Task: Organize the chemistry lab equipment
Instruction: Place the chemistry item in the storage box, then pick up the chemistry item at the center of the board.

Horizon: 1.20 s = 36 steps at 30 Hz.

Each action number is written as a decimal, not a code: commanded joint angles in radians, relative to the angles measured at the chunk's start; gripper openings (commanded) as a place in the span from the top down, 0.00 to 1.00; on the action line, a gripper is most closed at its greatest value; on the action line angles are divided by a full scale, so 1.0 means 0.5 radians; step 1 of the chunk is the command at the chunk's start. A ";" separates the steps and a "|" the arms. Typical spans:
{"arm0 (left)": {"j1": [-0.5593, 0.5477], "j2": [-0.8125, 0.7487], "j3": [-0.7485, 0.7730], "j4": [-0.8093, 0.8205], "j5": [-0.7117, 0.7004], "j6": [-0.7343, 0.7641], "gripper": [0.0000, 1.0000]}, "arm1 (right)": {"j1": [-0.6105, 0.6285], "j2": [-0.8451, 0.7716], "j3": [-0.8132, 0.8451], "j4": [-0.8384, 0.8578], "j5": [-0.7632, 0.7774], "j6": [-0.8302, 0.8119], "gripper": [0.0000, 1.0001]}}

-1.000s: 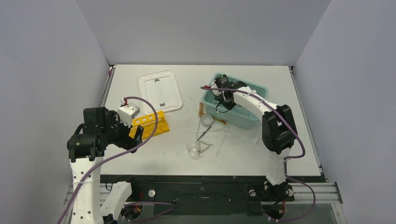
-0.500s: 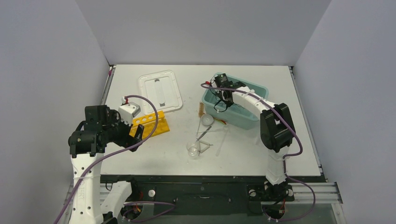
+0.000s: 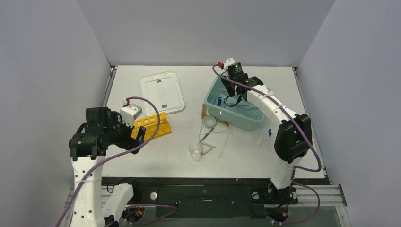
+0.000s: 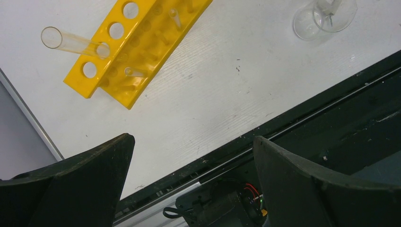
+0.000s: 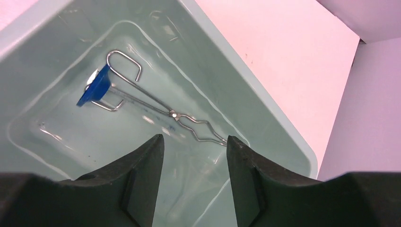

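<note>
Your right gripper hangs empty, jaws parted, over the tub, where the tongs lie (a blue-footed measuring cylinder at their handles). Your left gripper gapes wide near the rack.

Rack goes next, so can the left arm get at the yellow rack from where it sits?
Probably yes: its open fingers hover right by the rack, with only bare table between.

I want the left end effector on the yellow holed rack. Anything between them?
Nothing visible. In the left wrist view, only bare white table lies between the open left end effector and the yellow holed plastic rack. A clear glass tube pokes from one hole on the rack's far side, out of the path.
</note>
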 commanded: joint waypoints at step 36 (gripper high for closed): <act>0.007 -0.159 0.058 0.214 -0.144 -0.143 0.03 | 0.833 -0.396 -0.743 0.562 0.217 1.864 0.03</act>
